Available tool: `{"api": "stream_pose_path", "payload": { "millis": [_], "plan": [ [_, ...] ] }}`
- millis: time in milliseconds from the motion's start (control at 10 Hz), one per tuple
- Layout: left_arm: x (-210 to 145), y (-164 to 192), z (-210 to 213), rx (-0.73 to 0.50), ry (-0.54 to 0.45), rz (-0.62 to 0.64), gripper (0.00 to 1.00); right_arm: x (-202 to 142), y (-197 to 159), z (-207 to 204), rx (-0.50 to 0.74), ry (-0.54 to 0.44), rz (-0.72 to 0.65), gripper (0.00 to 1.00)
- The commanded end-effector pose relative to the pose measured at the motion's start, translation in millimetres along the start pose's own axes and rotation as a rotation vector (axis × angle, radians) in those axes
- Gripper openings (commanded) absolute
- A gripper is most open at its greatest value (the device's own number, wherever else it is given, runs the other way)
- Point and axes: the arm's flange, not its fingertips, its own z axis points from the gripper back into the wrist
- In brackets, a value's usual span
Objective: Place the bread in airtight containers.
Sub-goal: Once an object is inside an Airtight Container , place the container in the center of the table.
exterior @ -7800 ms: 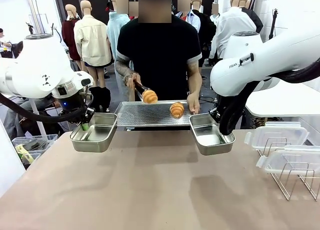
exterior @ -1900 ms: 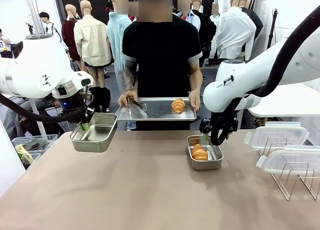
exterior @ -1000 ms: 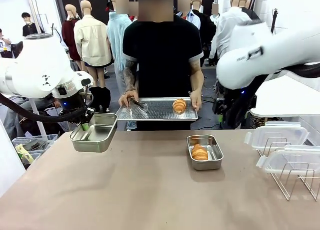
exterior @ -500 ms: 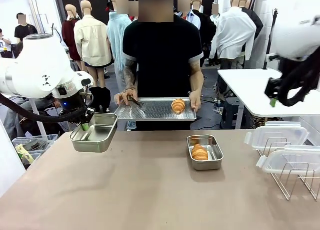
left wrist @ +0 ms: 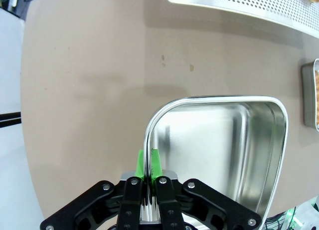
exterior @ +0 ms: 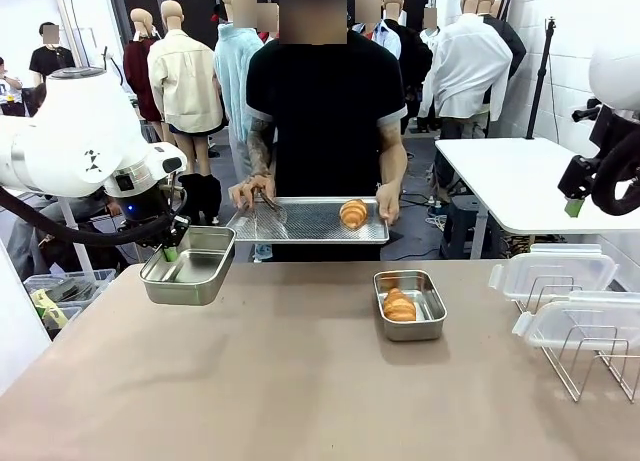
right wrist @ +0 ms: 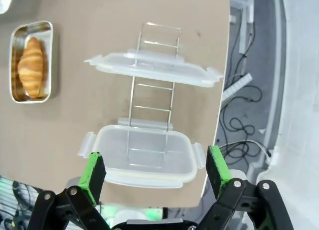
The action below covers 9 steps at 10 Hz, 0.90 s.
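One airtight container (exterior: 434, 313) stands on the table's middle with a golden bread roll (exterior: 398, 304) in it; the right wrist view shows this container (right wrist: 47, 60) and its bread (right wrist: 31, 65) too. My left gripper (exterior: 170, 251) is shut on the rim of a second, empty container (exterior: 190, 266), held above the table's left edge; the left wrist view shows green fingertips (left wrist: 141, 162) pinching that rim (left wrist: 219, 145). My right gripper (exterior: 575, 196) hangs open high at the right, over two clear lids (right wrist: 152, 68) (right wrist: 144, 157). Another bread (exterior: 353, 213) lies on the person's tray.
The person at the far side holds a perforated steel tray (exterior: 300, 223) in both hands, with tongs (exterior: 270, 203) in one. The lids (exterior: 555, 266) lean on a wire rack (exterior: 590, 366) at the table's right. A white side table (exterior: 500, 181) stands behind.
My right arm has lifted away from the container on the table and swung out to the right, above the lids. The left arm and its pan have stayed still.
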Motion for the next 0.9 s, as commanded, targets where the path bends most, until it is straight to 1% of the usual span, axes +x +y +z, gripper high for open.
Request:
{"api": "stream_pose_path", "payload": {
  "millis": [0,800],
  "plan": [
    [0.1,2.0,1.5,0.001,-0.023,-0.003,0.00,3.0,3.1,1.8,-0.022,0.009,-0.015,1.00],
    [0.1,2.0,1.5,0.001,-0.023,-0.003,0.00,3.0,3.1,1.8,-0.022,0.009,-0.015,1.00]
  ]
}}
